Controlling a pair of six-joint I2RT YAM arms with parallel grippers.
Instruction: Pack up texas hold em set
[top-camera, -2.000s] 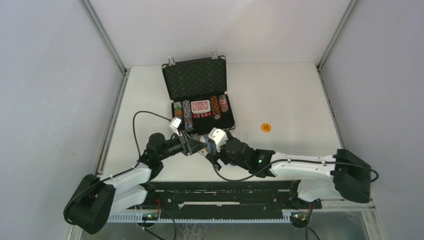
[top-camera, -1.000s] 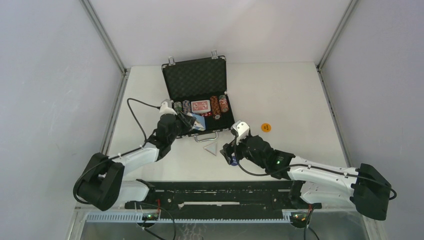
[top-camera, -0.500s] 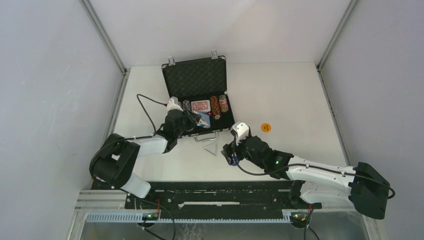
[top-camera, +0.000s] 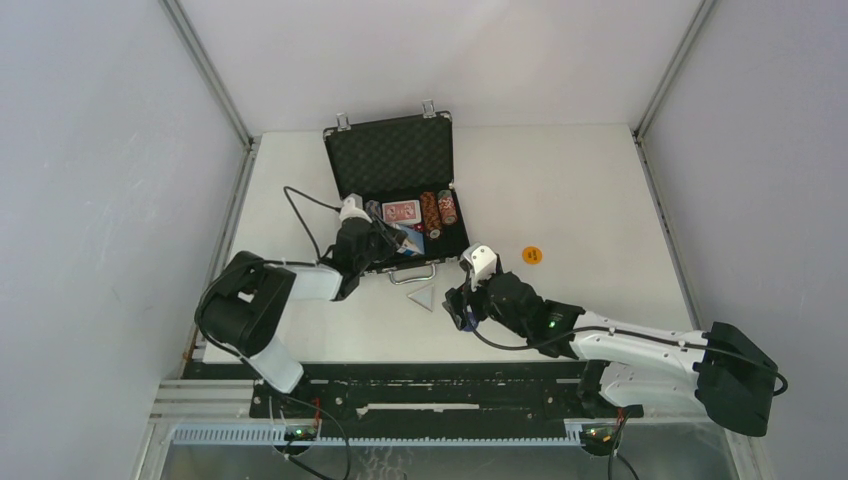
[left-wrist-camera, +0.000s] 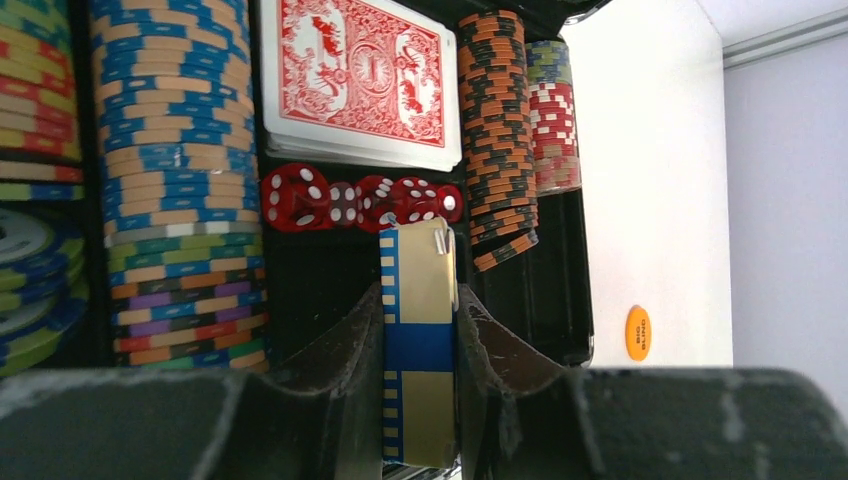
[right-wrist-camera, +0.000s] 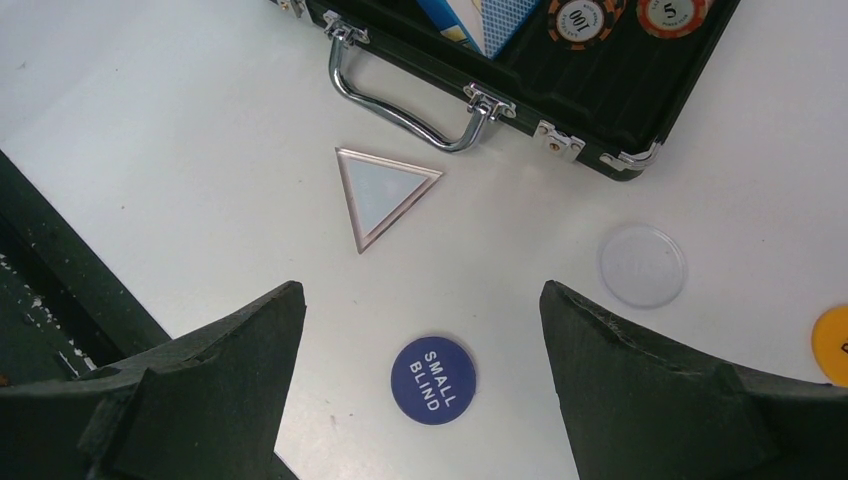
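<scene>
Briefcase (top-camera: 390, 160) lay open at far centre of worktop (top-camera: 560, 190), w/ chips (left-wrist-camera: 175, 150), red deck (left-wrist-camera: 355, 75) & dice (left-wrist-camera: 355, 200) inside. L pincer (left-wrist-camera: 420, 300) was clenched on blue deck (left-wrist-camera: 418, 350), edge-on over the tray. R pincer (right-wrist-camera: 418, 300) was spread wide above SMALL BLIND disc (right-wrist-camera: 433, 380), near side of case.

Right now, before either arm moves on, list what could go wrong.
1. The left gripper holds the blue deck on edge just short of the red dice. Pushed further in, it may knock them or the striped chip stack beside the gap.
2. The SMALL BLIND disc lies flat under the open right gripper. A pinch may just push it along.
3. The clear disc barely shows against the white table and could be left out.
</scene>
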